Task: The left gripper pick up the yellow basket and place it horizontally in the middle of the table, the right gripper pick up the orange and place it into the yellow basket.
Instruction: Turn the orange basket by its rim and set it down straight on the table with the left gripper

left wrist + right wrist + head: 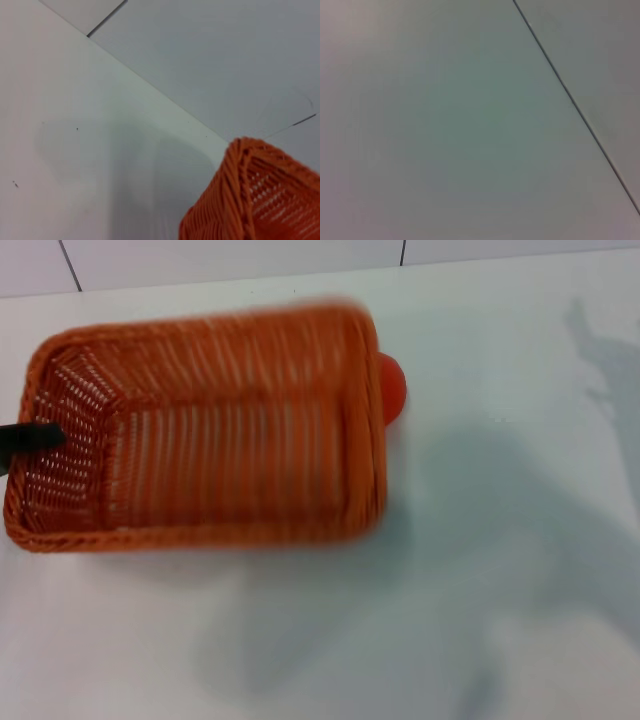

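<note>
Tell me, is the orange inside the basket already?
No, the orange sits on the table outside the yellow basket, peeking out behind its far right corner in the head view.

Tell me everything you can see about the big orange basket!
The yellow basket is large, rectangular, woven like wicker in orange-brown, with sloped sides and a braided rim. Nothing shows inside it. It sits left of the table's middle, its long side running left to right. The left hand reaches to its left end wall. The orange peeks out behind its far right corner.
</note>
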